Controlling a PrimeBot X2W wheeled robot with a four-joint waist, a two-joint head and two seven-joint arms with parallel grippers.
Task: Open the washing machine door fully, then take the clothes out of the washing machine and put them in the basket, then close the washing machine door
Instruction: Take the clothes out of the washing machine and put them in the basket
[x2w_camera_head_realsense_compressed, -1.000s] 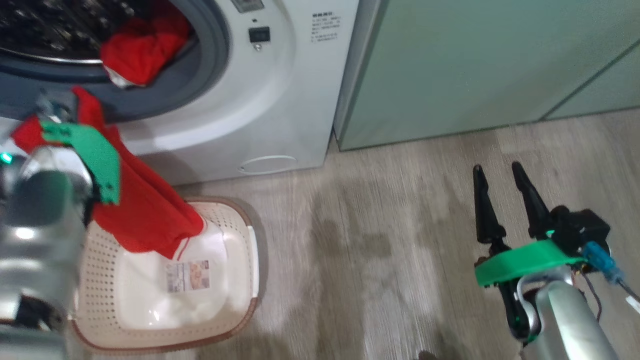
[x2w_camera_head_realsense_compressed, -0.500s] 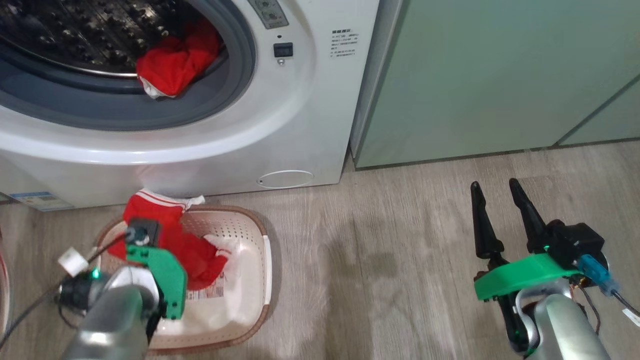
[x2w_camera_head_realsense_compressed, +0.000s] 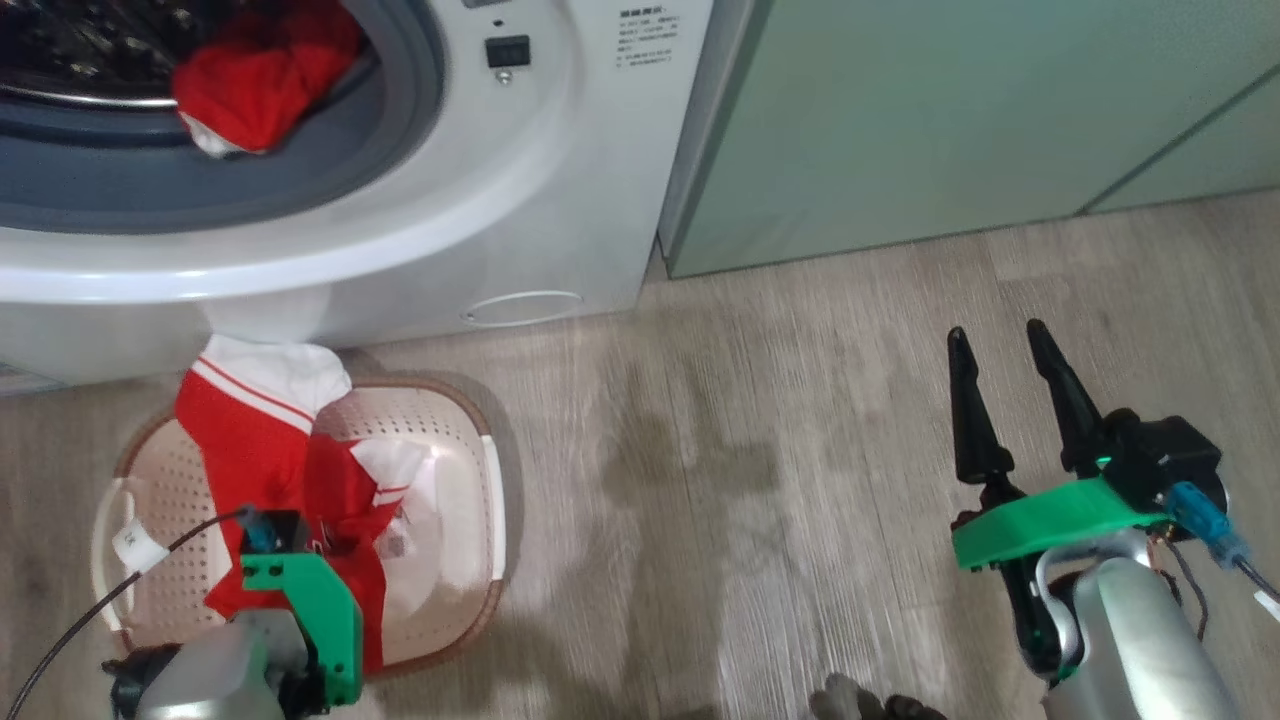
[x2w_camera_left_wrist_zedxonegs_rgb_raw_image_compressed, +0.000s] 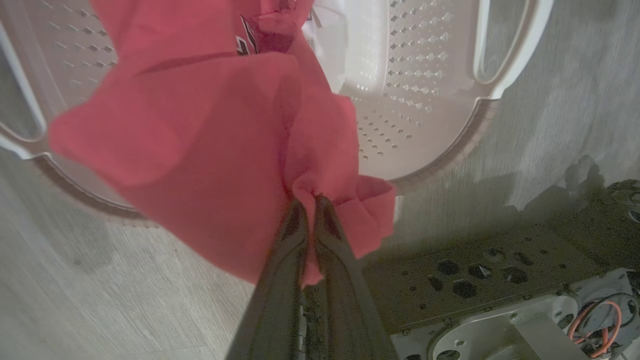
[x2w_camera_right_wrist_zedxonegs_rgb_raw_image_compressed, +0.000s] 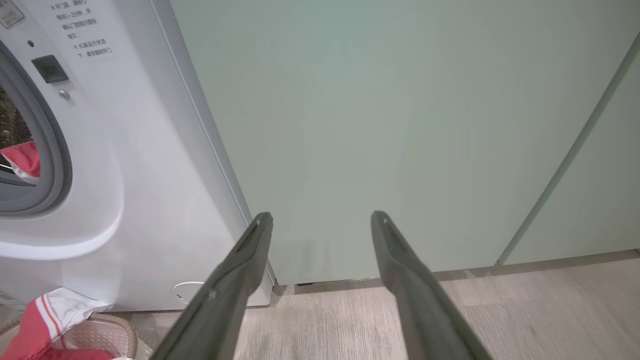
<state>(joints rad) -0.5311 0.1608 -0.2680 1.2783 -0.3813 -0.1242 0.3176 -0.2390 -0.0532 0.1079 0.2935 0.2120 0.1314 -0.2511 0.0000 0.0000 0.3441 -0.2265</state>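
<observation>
Left end effector (x2w_camera_left_wrist_zedxonegs_rgb_raw_image_compressed: 306, 200) is clamped on the clothes (x2w_camera_head_realsense_compressed: 250, 450), bright red with white stripes and a white end, draped into the basket (x2w_camera_head_realsense_compressed: 492, 490) at lower left. A second red piece (x2w_camera_head_realsense_compressed: 255, 85) lies in the washer (x2w_camera_head_realsense_compressed: 560, 200) drum, upper left. Right end effector (x2w_camera_head_realsense_compressed: 995, 335) stands apart, empty, lower right.

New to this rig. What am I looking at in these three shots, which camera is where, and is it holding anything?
A wheeled two-armed robot emptying a washing machine. The wide shot is from its head, looking down at the floor; the other two look along each gripper's fingers. The left gripper is shut on a red garment, which drapes into the basket. The right gripper is open and empty, facing pale green cabinets. Another red piece lies in the drum.
</observation>
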